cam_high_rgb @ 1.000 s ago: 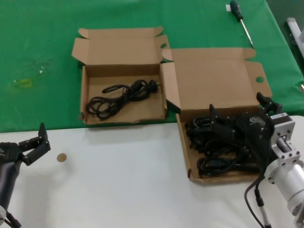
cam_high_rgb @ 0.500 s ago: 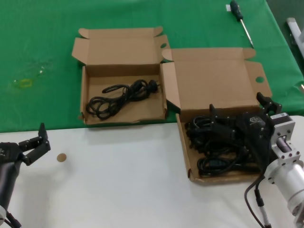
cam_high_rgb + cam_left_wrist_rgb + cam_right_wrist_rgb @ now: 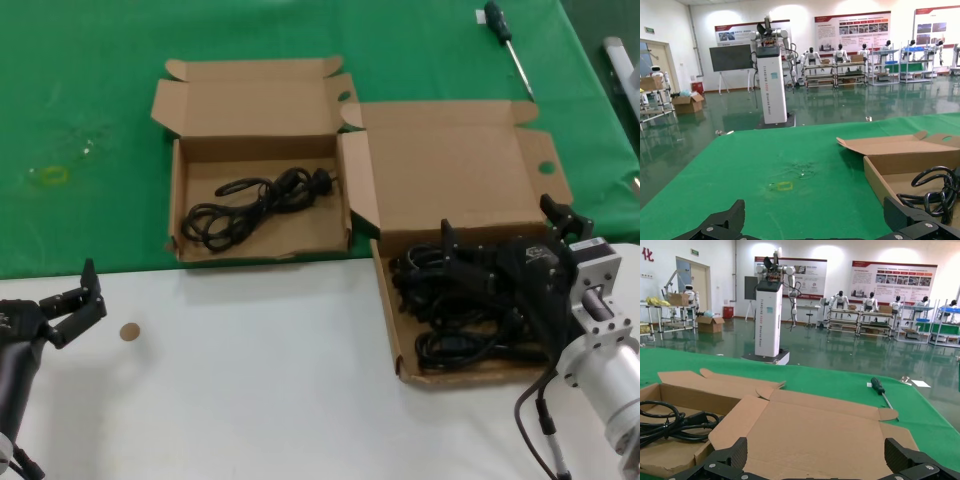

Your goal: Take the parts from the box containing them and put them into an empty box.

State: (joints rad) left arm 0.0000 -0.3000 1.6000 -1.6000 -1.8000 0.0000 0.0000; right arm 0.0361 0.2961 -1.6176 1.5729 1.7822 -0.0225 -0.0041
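The wider brown box (image 3: 450,165) stands at the right with its broad lid open. Several black power cords (image 3: 445,345) lie tangled in its tray. My right gripper (image 3: 503,230) is open, low over those cords and holding nothing; in the right wrist view its fingertips (image 3: 737,452) spread wide before the lid (image 3: 815,435). The smaller brown box (image 3: 250,100) stands to the left and holds one looped black cord (image 3: 250,200). My left gripper (image 3: 78,298) is open and empty over the white table at the near left.
A screwdriver (image 3: 505,35) lies on the green cloth at the far right. A small brown round spot (image 3: 129,331) marks the white table near my left gripper. A yellow mark (image 3: 50,175) is on the cloth at the left.
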